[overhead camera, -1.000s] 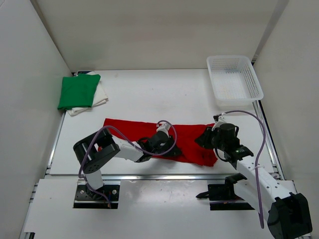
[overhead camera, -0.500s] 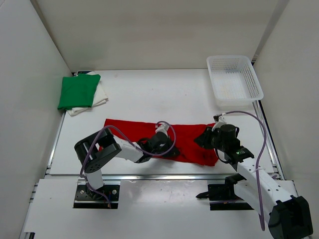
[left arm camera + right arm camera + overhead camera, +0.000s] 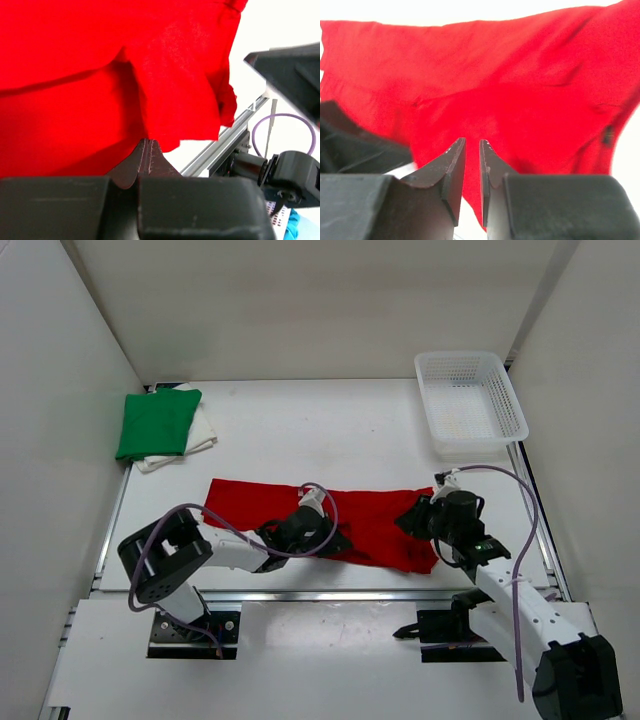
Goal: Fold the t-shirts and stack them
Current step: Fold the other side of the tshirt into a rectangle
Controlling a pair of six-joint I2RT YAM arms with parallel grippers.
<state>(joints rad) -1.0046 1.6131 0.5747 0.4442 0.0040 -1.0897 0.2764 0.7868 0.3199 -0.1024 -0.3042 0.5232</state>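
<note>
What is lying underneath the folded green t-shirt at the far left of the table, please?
A white t-shirt lies under the green t-shirt; only its right and near edges peek out. The rest is covered, so its folds cannot be seen.

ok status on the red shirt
Left gripper shut on near edge of red shirt. Right gripper pinching its right end. Green shirt folded on white shirt, far left. Nothing blocking.

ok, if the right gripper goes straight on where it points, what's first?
The red t-shirt: it fills the wrist view right ahead of the right gripper. Depth unclear; the tips may already touch it.
</note>
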